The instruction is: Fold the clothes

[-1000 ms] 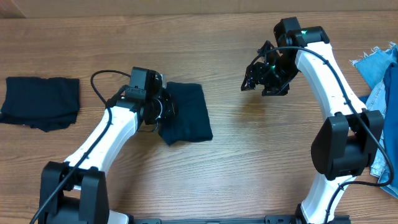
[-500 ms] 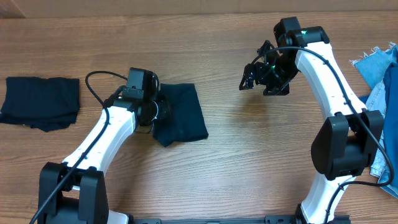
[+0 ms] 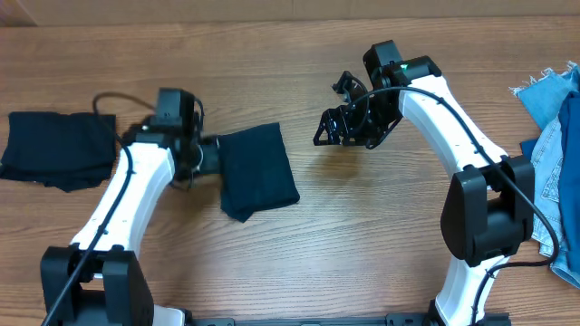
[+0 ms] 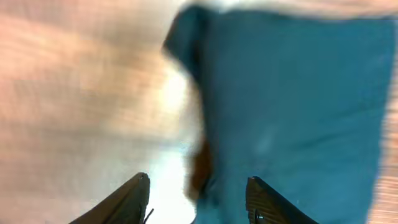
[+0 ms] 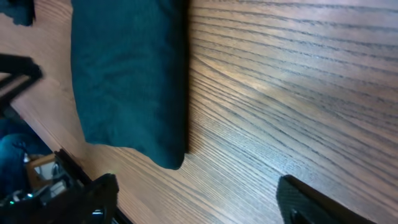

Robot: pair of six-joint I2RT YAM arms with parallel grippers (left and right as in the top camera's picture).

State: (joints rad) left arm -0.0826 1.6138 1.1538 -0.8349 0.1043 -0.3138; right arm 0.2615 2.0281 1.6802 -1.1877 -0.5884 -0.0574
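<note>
A folded dark teal garment (image 3: 259,170) lies on the wooden table left of centre. It also shows in the left wrist view (image 4: 298,93), blurred, and in the right wrist view (image 5: 124,68). My left gripper (image 3: 205,156) is open at the garment's left edge, and its fingers are still above the edge. My right gripper (image 3: 328,127) is open and empty, hovering to the right of the garment over bare wood (image 5: 199,199). A second folded dark garment (image 3: 59,149) lies at the far left.
A pile of blue denim clothes (image 3: 557,136) lies at the table's right edge, beside the right arm's base. Bare wood lies between the folded garment and the denim pile.
My left gripper has moved left and the folded garment has shifted slightly left with it. My right gripper has moved left and a little nearer to the garment.
</note>
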